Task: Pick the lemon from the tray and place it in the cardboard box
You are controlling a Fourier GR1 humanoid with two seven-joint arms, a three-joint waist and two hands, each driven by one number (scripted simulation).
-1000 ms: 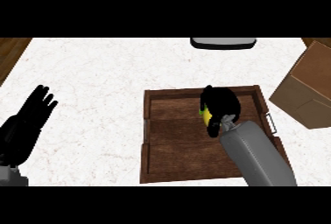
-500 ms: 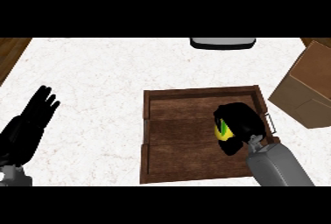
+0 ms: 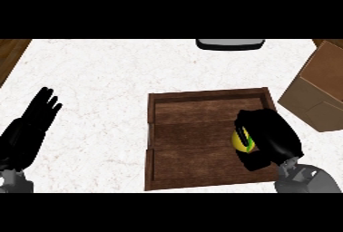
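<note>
A yellow lemon shows as a sliver inside my right hand, whose black fingers curl round it and hide most of it. The hand is over the right side of the dark wooden tray, near the tray's right wall. The cardboard box stands at the right edge, up and to the right of the hand, tilted and cut off by the view's border. My left hand rests open at the far left, fingers pointing up, away from the tray.
The white speckled counter spreads round the tray. A dark object with a pale top sits at the back edge. The counter's wooden edge shows at the upper left.
My right hand, curled round the lemon, has drawn back from the tray's far right part toward me and slightly right. The left hand has stayed still.
</note>
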